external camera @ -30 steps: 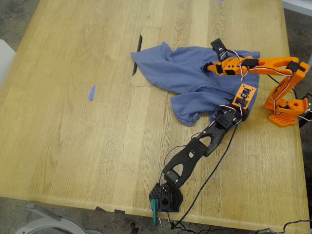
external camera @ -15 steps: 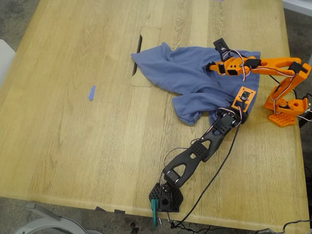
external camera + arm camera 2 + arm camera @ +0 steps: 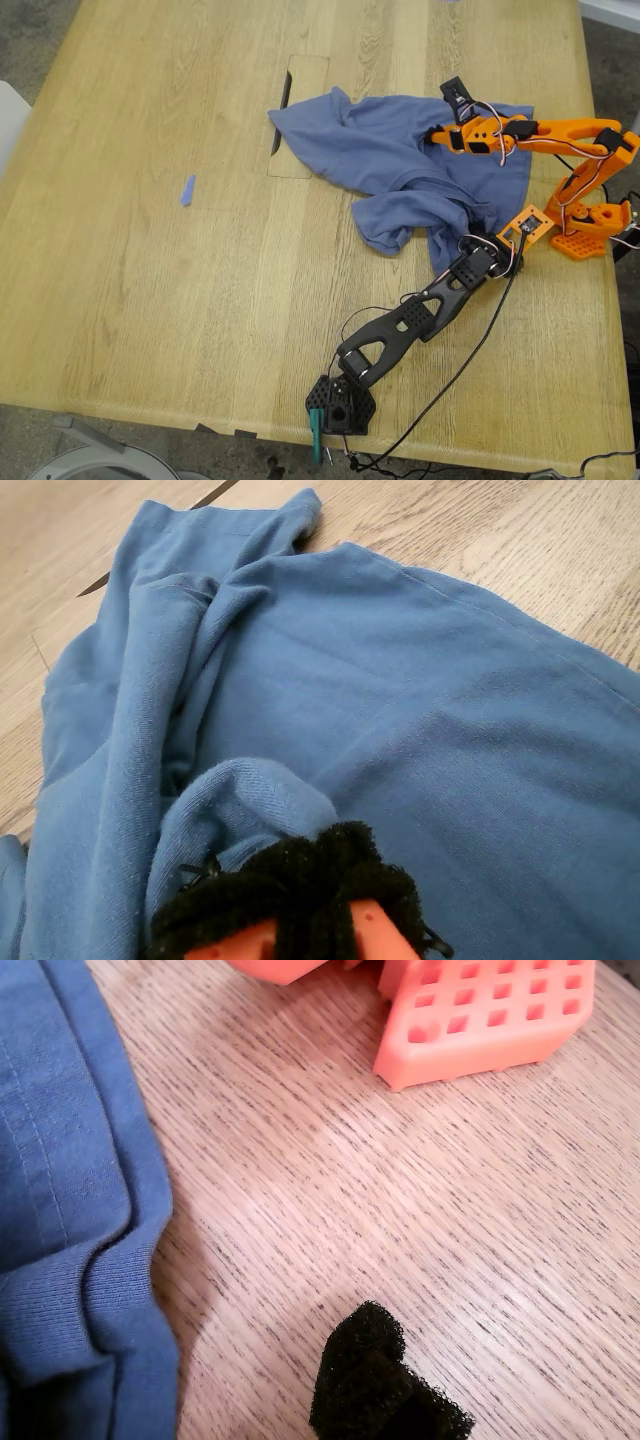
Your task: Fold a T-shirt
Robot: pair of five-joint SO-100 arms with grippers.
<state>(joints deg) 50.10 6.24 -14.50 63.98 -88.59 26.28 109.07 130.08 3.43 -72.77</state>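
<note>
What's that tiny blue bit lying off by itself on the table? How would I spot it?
Start from the wooden table and the crumpled blue T-shirt. Look well toward the exterior view's left of the shirt: the small blue scrap lies alone on bare wood. Nothing touches it, and it is a lighter, brighter blue than the shirt.

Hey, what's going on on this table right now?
Two small robot arms are working on a crumpled slate-blue T-shirt lying on a wooden table. It is not folded yet. My second tool, on the orange arm, appears to pinch a raised fold of the cloth. My first tool, on the black arm, is over bare wood just off the shirt's edge, near the orange arm's base, with nothing in it that I can see.
</note>
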